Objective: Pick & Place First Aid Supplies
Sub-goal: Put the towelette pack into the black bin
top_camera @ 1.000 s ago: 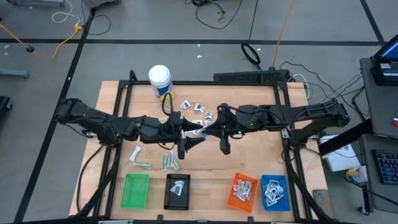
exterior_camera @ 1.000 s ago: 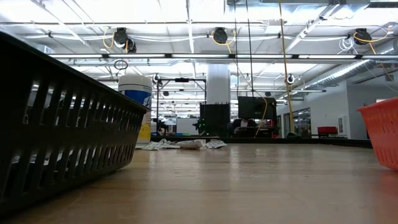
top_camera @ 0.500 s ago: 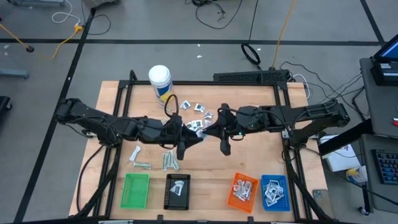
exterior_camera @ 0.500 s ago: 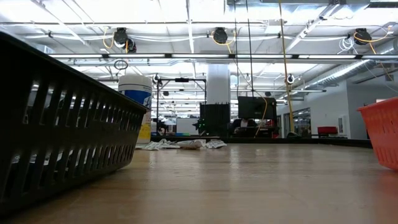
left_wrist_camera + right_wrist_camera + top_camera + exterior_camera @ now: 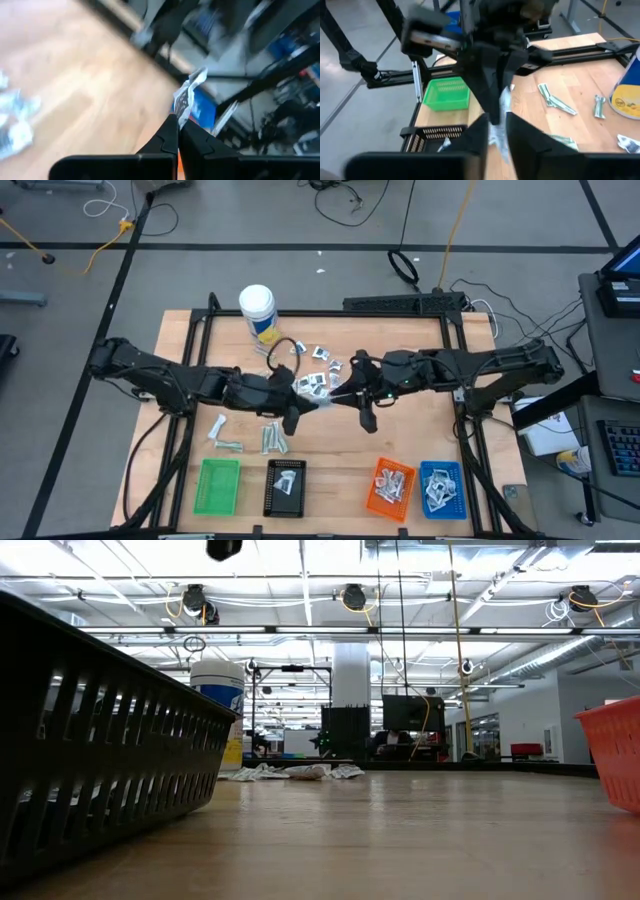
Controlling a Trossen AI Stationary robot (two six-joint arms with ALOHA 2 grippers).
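The room is big, with a grey floor, cables and long ceiling lights. The wooden tabletop [image 5: 330, 445] is smooth and flat. A tall white bottle [image 5: 257, 311] stands near its far edge. Four trays sit along the near edge: green [image 5: 218, 485], black [image 5: 287, 488], orange [image 5: 391, 486] and blue [image 5: 441, 487].

The two dark arms meet over the middle of the tabletop. The left hand [image 5: 178, 131] has its fingers pressed together, and it pinches one small packet [image 5: 186, 96] by its bottom edge. The packet sticks up above the fingertips and bends a little. The right hand [image 5: 496, 134] is just beside it, right at the same packet. Its fingers stand a little apart, but I cannot tell if they grip anything.

More packets [image 5: 318, 356] lie in a loose pile between the bottle and the hands. Some long pale strips [image 5: 272, 438] lie closer to the green and black trays.

The packets look very light, thin and floppy. They seem smooth, so one could slip out. It is probably best to pinch one at an edge or a corner. A gentle squeeze should be enough.
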